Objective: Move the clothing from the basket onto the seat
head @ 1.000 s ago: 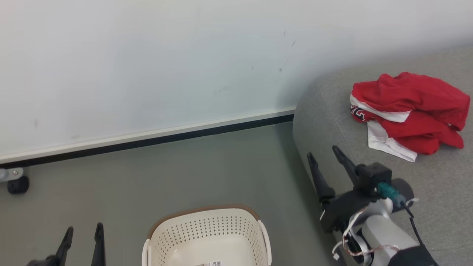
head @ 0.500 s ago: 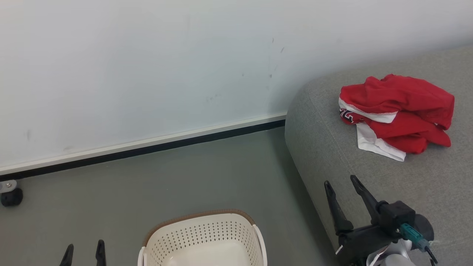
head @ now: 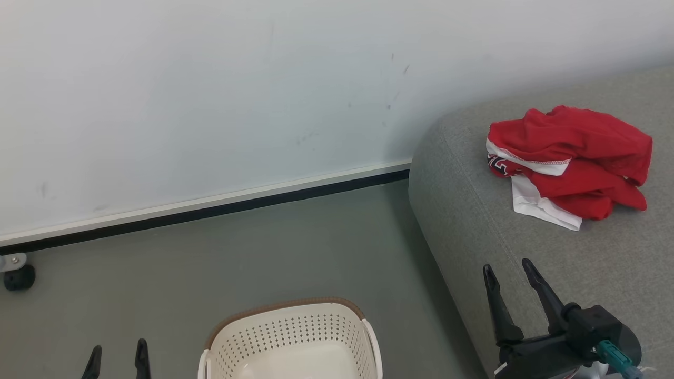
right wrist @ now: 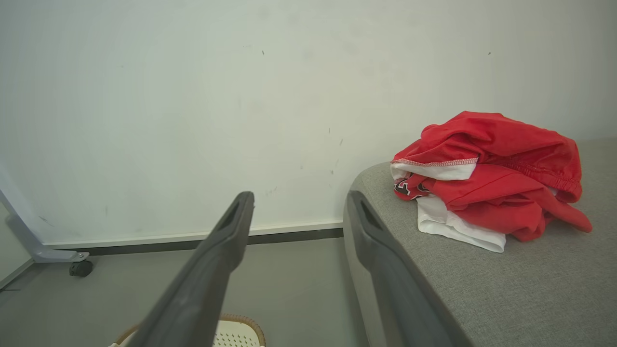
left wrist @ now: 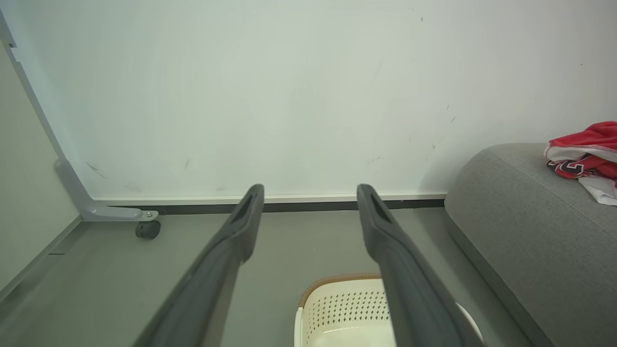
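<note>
The red clothing [head: 571, 160] lies in a crumpled heap on the grey seat [head: 526, 247], with white trim and navy lettering showing; the heap also shows as clothing [right wrist: 487, 178] and clothing [left wrist: 585, 154]. The cream basket [head: 289, 337] stands on the floor at the bottom centre, and the part of its inside that shows is bare. My right gripper [head: 508, 268] is open over the seat's front edge, well short of the heap, nothing between its fingers. My left gripper [head: 117, 350] is open at the lower left, left of the basket, also holding nothing.
A pale wall with a white-and-black skirting [head: 210, 208] runs behind the grey floor. A metal frame leg on a black caster [head: 18, 276] stands at the far left by the wall.
My right gripper has drawn back down and right, away from the clothing, staying open. The camera shifted a little. The clothing has not moved on the seat.
</note>
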You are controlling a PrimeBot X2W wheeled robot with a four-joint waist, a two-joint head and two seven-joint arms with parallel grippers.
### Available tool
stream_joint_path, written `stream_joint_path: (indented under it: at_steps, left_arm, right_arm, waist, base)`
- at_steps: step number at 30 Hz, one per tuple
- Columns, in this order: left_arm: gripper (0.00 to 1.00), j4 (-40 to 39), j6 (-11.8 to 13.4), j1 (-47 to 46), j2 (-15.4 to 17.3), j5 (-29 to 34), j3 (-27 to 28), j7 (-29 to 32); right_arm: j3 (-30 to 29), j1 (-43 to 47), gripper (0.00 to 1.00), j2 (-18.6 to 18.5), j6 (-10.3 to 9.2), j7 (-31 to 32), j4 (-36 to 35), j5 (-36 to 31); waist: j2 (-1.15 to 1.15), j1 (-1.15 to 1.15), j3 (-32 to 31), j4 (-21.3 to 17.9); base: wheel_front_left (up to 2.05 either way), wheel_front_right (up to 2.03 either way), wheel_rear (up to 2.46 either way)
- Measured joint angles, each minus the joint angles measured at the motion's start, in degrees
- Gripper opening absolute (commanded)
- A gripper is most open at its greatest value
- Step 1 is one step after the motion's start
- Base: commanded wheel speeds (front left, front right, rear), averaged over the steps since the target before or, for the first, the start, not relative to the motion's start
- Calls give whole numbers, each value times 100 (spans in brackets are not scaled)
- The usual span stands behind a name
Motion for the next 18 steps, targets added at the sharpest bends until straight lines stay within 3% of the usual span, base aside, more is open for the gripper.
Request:
stream_joint_path:
  at_steps: [18]
  left_arm:
    - [100,-123,5,106,-105,179,137,-1]
  right_arm:
    - [-391,277,100,146,0,0,-289,-381]
  waist:
    - [0,0,-60,147]
  base:
    - [0,0,0]
